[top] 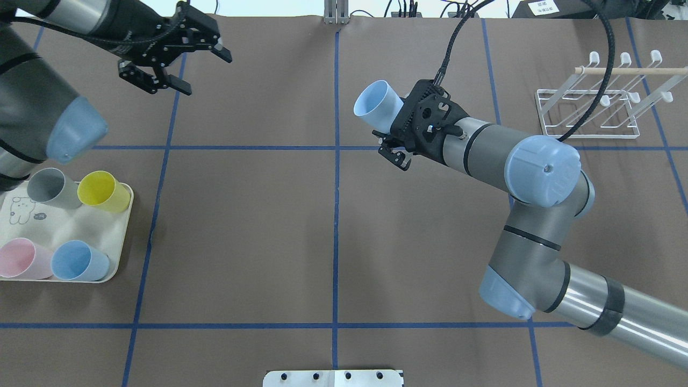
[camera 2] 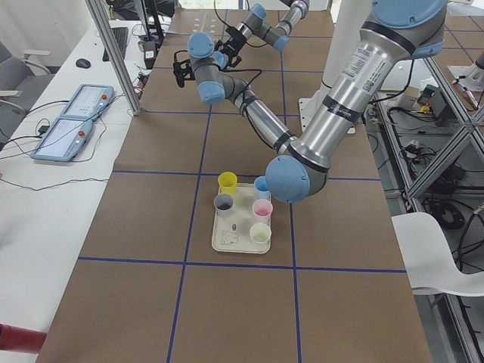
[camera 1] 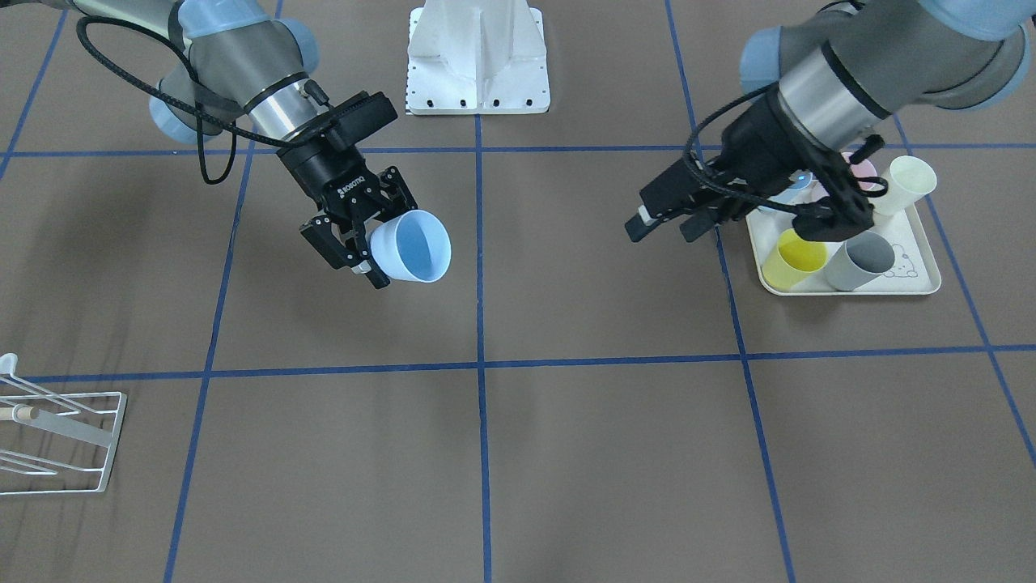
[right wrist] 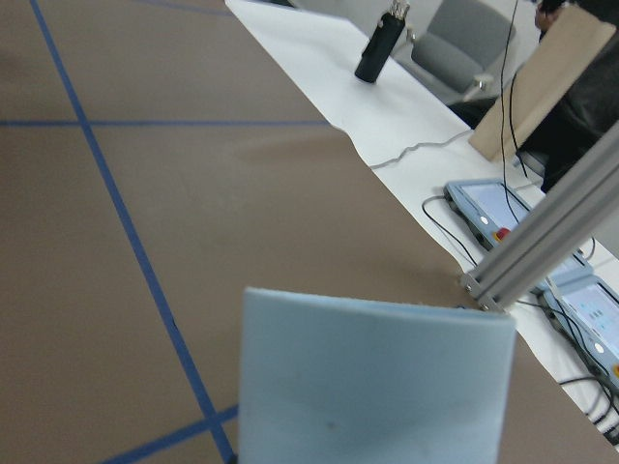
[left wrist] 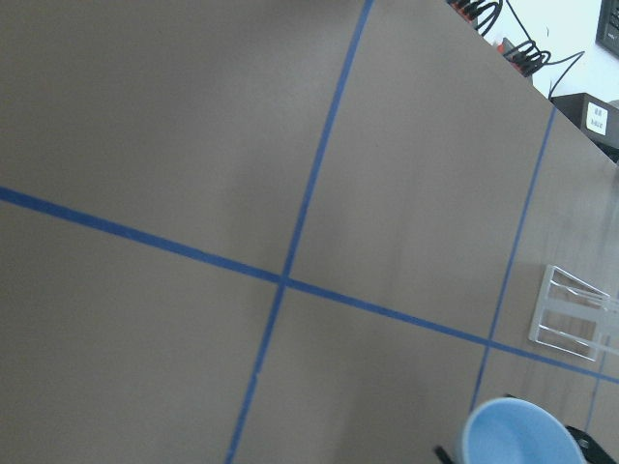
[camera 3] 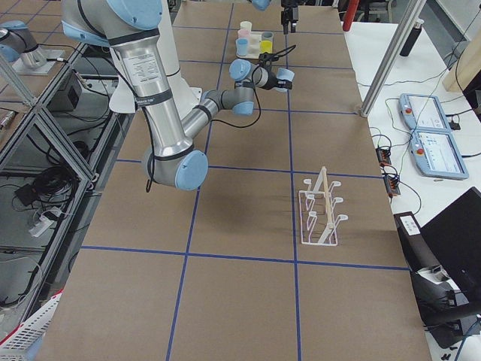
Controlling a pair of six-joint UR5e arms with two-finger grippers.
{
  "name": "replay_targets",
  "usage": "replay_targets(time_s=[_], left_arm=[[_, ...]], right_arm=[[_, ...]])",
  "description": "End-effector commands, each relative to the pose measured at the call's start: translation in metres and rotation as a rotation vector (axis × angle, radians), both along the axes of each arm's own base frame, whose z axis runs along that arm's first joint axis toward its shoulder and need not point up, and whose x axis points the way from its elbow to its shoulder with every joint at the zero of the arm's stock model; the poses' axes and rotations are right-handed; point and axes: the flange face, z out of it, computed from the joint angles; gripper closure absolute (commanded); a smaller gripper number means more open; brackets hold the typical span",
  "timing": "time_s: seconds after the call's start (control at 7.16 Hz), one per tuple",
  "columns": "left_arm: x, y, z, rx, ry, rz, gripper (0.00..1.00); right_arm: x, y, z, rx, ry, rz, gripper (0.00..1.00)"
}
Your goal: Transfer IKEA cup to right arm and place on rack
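Now, over your brown counter (top: 242, 215), the silver-grey right arm (top: 484, 145) hangs well apart from the small white wire rack (top: 634, 69). The pale-blue plastic cup (camera 1: 413, 247) tilts in mid-air, its base clamped in the right arm's black pincer (camera 1: 364, 251). Your left pincer (top: 201, 72) stands wide.

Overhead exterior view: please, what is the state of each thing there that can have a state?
right pincer: shut on the light-blue cup.
light-blue cup: held above the table, tilted.
left pincer: open, empty.
rack: upright, no cup on it.
tray: on the table, holds spare cups mouth up.
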Motion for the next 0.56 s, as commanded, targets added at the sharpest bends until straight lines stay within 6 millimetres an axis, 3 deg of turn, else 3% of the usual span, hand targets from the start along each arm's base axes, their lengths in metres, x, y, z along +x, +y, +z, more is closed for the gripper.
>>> replay_targets(time_s=[0.0, 0.28, 0.42], left_arm=[[-0.066, -0.006, 0.096, 0.121, -0.139, -0.037, 0.00], [-0.130, 0.003, 0.172, 0.231, -0.254, -0.031, 0.00], [-0.151, 0.010, 0.199, 0.265, -0.292, -0.018, 0.00]], right_arm=[[0.064, 0.001, 0.028, -0.128, 0.205, 0.057, 0.76], [0.122, -0.015, 0.080, -0.034, 0.439, 0.056, 0.76], [0.153, -0.023, 0.105, 0.009, 0.559, 0.052, 0.76]])
